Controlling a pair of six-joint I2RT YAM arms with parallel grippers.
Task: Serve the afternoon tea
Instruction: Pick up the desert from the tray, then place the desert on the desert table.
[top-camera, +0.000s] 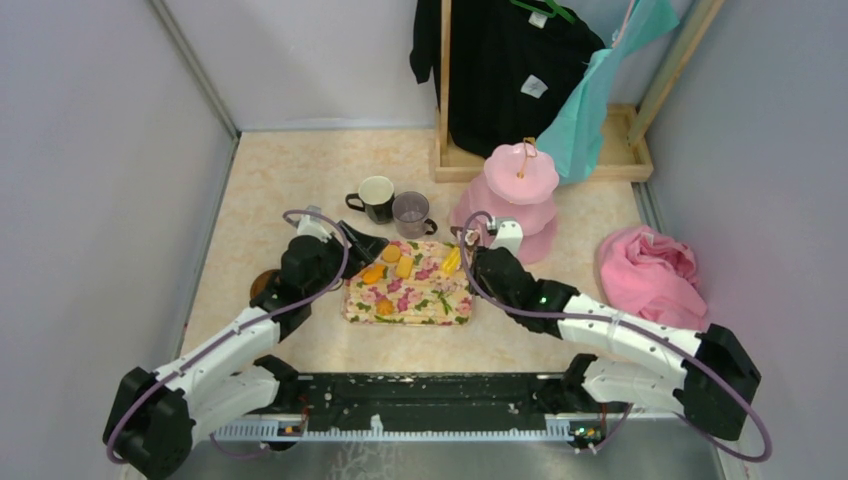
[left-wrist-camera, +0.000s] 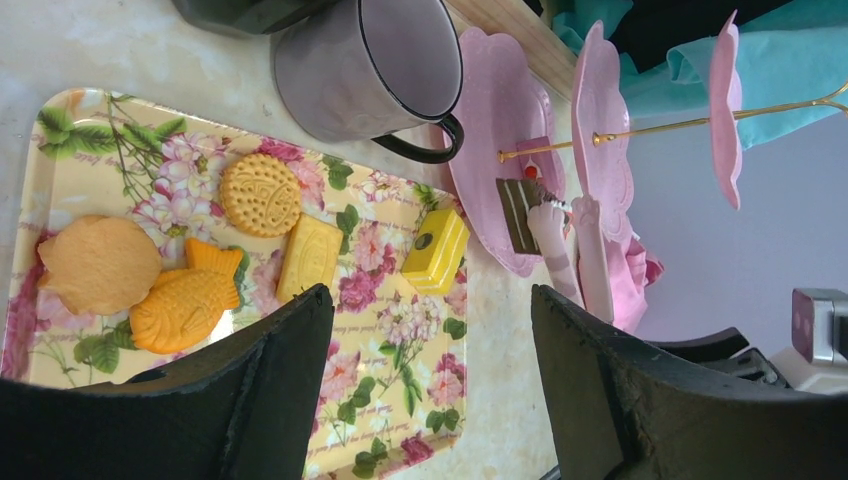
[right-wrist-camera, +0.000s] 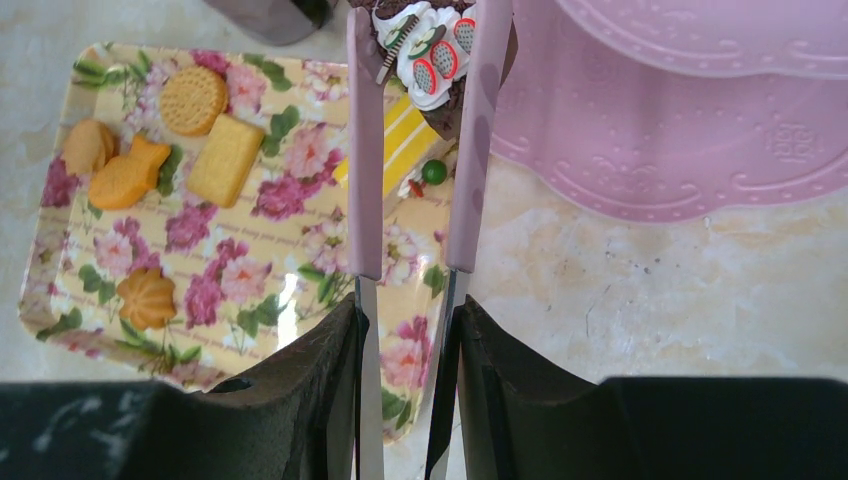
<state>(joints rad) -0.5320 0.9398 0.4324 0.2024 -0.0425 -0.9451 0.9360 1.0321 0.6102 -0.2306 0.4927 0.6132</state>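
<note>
Right gripper (right-wrist-camera: 405, 320) squeezed narrow on the handles of pink tongs (right-wrist-camera: 365, 150). The tong tips pinch a cream-topped chocolate cake (right-wrist-camera: 425, 45) at the rim of the bottom tier of the pink stand (right-wrist-camera: 650, 130), just beside the floral tray (right-wrist-camera: 290, 250). Left gripper (left-wrist-camera: 430, 300) wide apart, empty, over the tray. Judgement: carry the cake well inside the rim, lower until it sits flat, then ease the squeeze slowly so the cream neither sticks nor tips it.

Overhead view and close wrist cameras share tray (top-camera: 420, 305).
</note>
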